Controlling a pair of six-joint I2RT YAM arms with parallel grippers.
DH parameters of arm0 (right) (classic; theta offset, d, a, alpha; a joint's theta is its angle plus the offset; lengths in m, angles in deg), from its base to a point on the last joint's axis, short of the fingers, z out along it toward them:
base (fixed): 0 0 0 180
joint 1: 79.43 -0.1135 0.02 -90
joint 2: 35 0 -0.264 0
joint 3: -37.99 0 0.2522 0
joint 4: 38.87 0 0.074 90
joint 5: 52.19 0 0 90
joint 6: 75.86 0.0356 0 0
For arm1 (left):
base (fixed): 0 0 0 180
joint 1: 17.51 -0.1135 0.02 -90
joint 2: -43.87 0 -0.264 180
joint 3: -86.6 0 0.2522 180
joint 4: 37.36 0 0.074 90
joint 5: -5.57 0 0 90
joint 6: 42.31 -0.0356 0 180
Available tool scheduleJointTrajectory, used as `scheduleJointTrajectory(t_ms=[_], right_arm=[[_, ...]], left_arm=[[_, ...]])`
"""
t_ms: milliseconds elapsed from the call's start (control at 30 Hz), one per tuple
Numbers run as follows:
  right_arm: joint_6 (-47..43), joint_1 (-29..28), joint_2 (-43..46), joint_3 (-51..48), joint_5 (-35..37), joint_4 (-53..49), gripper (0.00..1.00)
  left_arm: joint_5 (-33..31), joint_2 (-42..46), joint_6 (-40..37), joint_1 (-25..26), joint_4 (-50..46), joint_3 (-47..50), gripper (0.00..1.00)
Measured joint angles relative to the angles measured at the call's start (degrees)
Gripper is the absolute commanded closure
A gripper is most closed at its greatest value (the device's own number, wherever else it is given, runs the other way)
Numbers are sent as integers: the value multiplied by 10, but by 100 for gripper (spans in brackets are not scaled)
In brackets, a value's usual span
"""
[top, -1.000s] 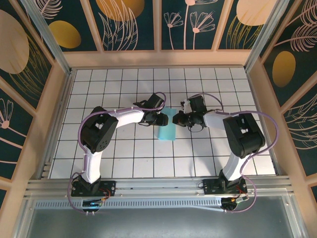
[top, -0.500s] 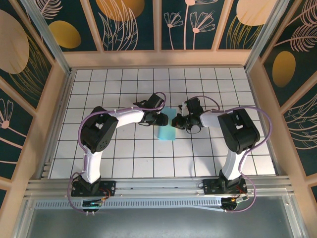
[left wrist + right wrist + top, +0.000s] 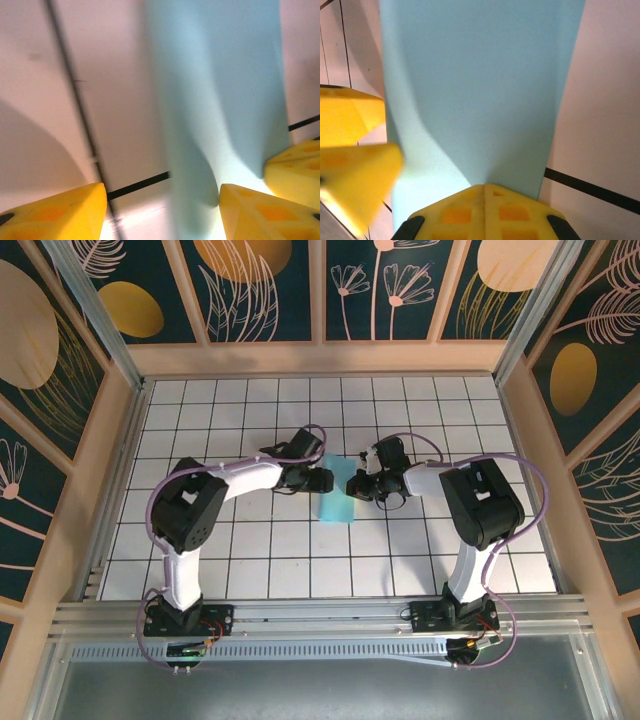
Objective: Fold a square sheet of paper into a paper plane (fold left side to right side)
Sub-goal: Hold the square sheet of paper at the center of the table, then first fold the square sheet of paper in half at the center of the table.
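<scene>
The square sheet of paper [image 3: 336,498] is turquoise and lies on the white grid table as a narrow folded strip, a flat rectangle rather than a paper plane. My left gripper [image 3: 324,479] is at the strip's left edge, low over the table. In the left wrist view this gripper [image 3: 162,192] is open, its yellow fingers [image 3: 65,212] astride the paper [image 3: 220,90], which bulges up slightly. My right gripper [image 3: 353,483] is at the strip's right edge. In the right wrist view that gripper [image 3: 484,189] is shut, its joined tips down on the paper [image 3: 480,85].
White gridded table [image 3: 250,560] with wooden walls [image 3: 320,358] on three sides. The two grippers face each other about one tile apart. The left gripper's yellow fingers [image 3: 350,122] show blurred at the left of the right wrist view.
The left gripper has opened wider and let the paper's edge go, and its elbow has swung left. The right wrist turned a little earlier, then stayed still and shut.
</scene>
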Motion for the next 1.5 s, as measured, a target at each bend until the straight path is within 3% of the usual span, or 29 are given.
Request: scheduleJointTrajectory(t_ms=[100, 267, 533, 733, 1500], right_arm=[[0, 0, 0, 0, 0, 0, 100], [0, 0, -1, 0, 0, 0, 100], [0, 0, -1, 0, 0, 0, 100], [-1, 0, -1, 0, 0, 0, 100], [-17, -3, -6, 10, 6, -10, 100]], left_arm=[[0, 52, 4, -21, 11, 31, 42], [50, 125, 6, -28, 83, 68, 65], [172, 82, 9, -20, 169, 89, 82], [209, 28, 10, -12, 191, 89, 84], [164, -4, 10, -15, 234, 130, 85]])
